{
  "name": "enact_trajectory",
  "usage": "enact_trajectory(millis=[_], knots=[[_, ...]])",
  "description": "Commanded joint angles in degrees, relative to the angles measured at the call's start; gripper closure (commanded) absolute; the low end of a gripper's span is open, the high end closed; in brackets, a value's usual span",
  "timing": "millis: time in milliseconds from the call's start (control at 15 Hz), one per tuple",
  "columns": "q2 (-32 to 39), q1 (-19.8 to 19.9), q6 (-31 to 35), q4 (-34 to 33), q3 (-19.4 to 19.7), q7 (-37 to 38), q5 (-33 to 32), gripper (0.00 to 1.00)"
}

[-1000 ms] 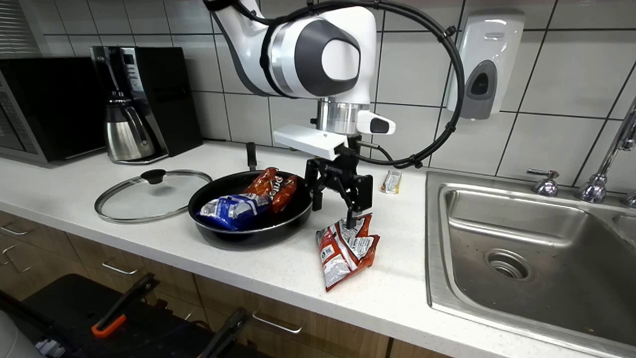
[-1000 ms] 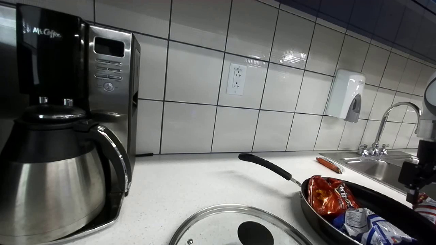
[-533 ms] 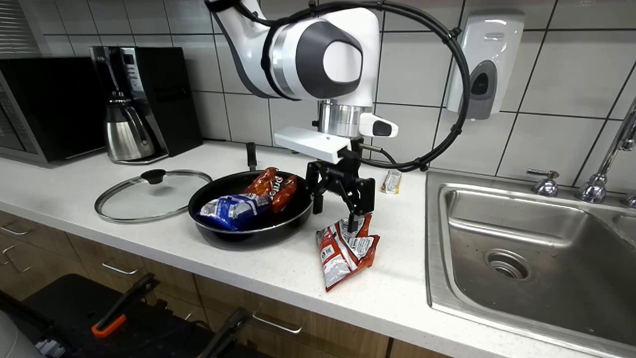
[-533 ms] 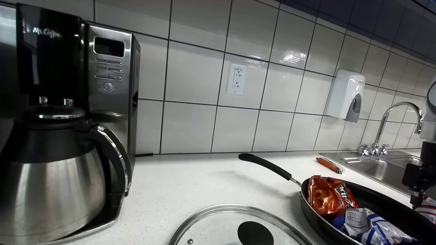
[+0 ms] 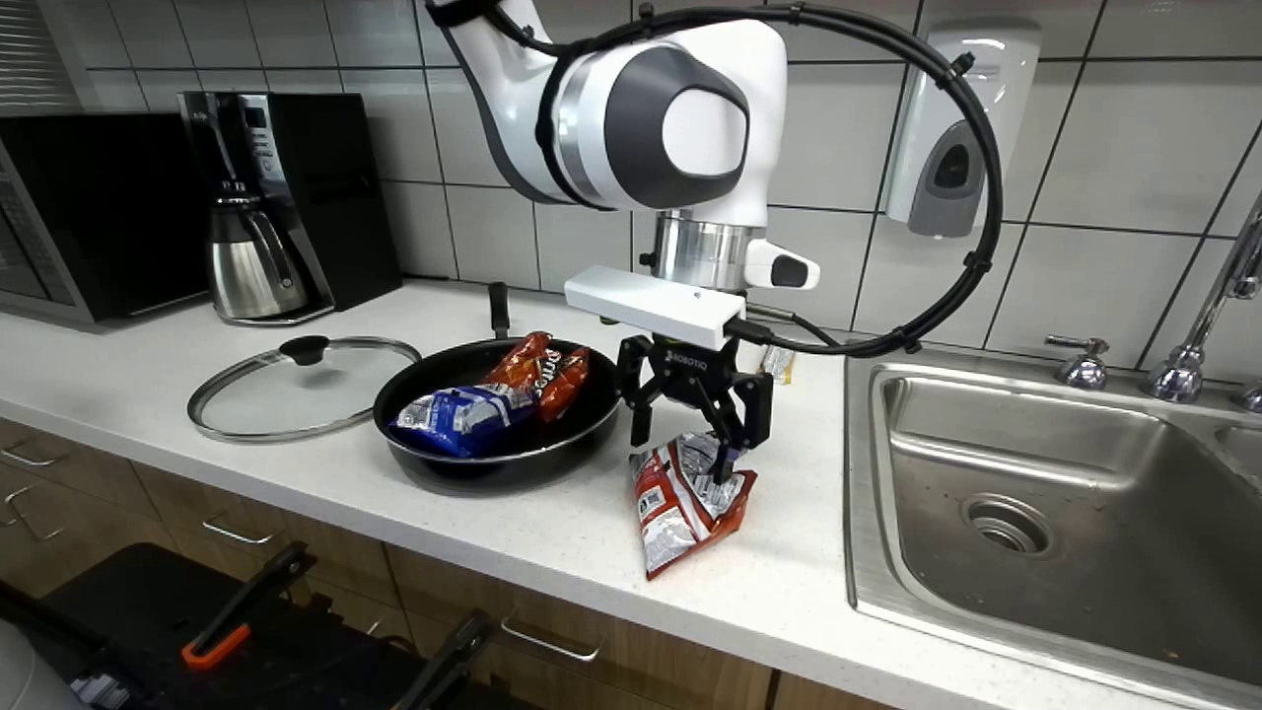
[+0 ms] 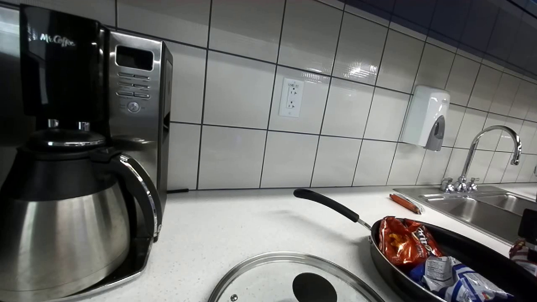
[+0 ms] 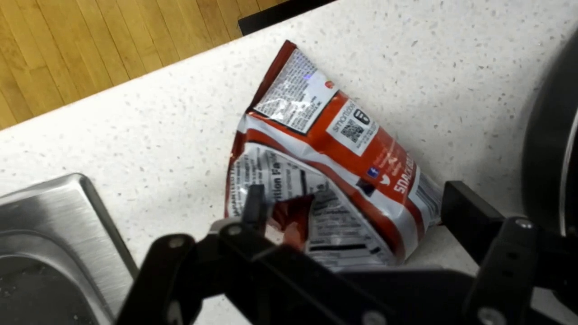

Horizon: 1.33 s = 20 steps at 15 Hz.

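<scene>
Snack bag point(image 7: 334, 158): red with white stripes, crumpled, silvery printed panels, QR code on one face, deep crease across nutrition label. Lies on tabletop point(image 5: 799, 562) between pan point(image 5: 493, 475) and sink point(image 5: 864, 513), below claw point(image 5: 682, 449). Claw spread wide, nothing gripped; sink-side finger point(image 7: 255, 205) overlaps bag's crease, contact hard to tell; pan-side finger point(image 7: 469, 214) just beside bag's corner.

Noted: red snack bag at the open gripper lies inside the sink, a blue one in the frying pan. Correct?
Not inside the sink: the red snack bag at the open gripper lies on the counter, as the wrist view shows. The rest stands.
</scene>
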<state>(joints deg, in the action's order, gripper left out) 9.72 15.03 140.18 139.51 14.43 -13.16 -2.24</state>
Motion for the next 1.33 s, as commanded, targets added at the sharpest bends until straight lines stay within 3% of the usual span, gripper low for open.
enact_trajectory(millis=[0,867,933,1067,1267], knots=[[0.13,1.41,-0.25,-0.28,-0.45,-4.43,1.09,0.00],[1.23,1.30,-0.47,-0.77,-0.92,-6.58,0.72,0.00],[1.23,1.30,-0.46,-0.76,-0.92,-6.61,0.73,0.25],[1.22,1.27,-0.46,-0.75,-0.91,-6.61,0.66,0.34],[1.29,1.27,-0.47,-0.78,-0.90,-6.59,0.65,0.60]])
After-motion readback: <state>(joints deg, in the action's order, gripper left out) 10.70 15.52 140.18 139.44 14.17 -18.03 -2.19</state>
